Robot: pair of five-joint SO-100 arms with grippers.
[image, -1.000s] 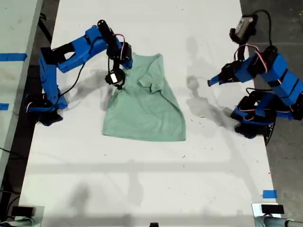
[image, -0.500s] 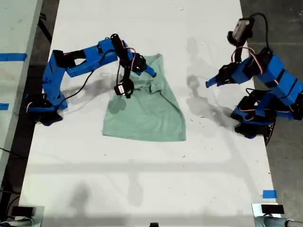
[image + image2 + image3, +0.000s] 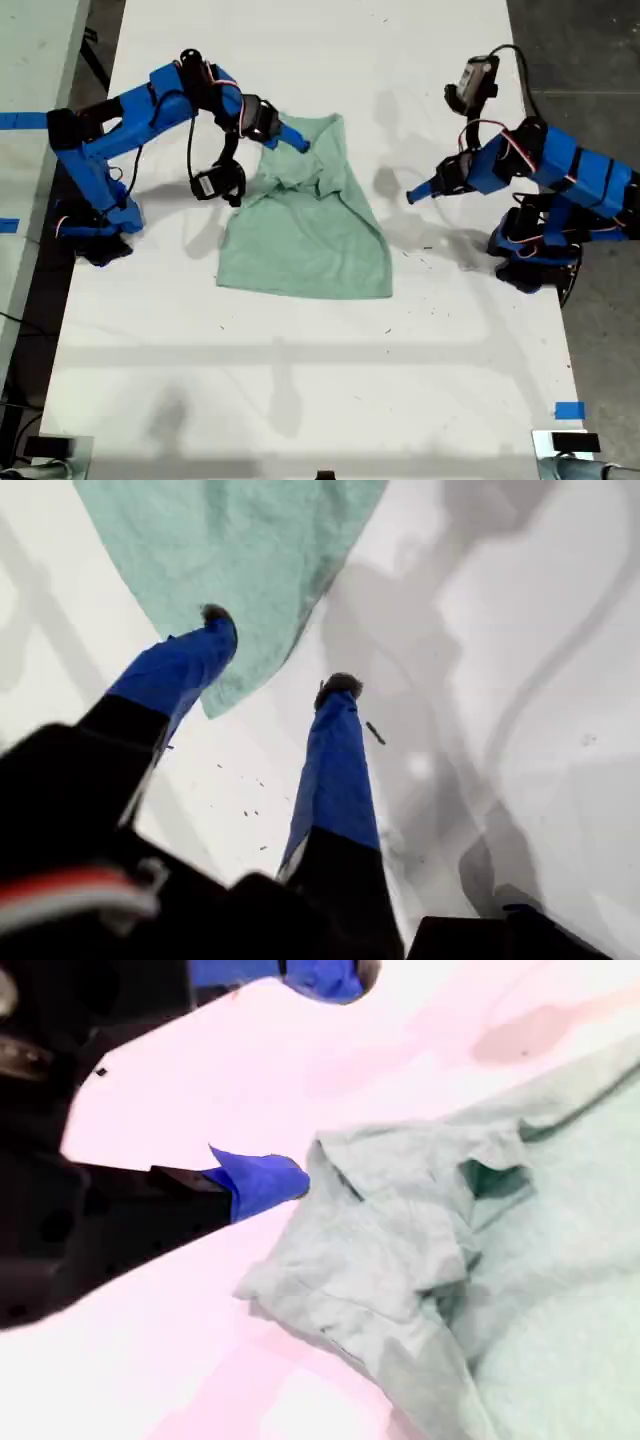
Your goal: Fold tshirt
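The pale mint tshirt (image 3: 310, 240) lies on the white table (image 3: 300, 390) in the middle of the exterior view, its far part bunched into folds (image 3: 400, 1250). My second gripper (image 3: 290, 135) (image 3: 300, 1075), on the arm at the exterior view's left, is open at the bunched far edge, and one fingertip (image 3: 270, 1180) is at the cloth's rim. My first gripper (image 3: 413, 194) (image 3: 278, 650), on the arm at the exterior view's right, hangs open above bare table beside the tshirt (image 3: 240, 550), holding nothing.
Both arm bases stand at the table's side edges in the exterior view. Blue tape (image 3: 569, 410) marks the near right corner there. A second surface with blue tape (image 3: 25, 121) runs along the exterior view's left. Dark floor lies past the right edge.
My second gripper drew back toward the exterior view's left, off the bunched cloth. My first gripper reached leftward in the exterior view, closer to the tshirt. The tshirt has barely shifted.
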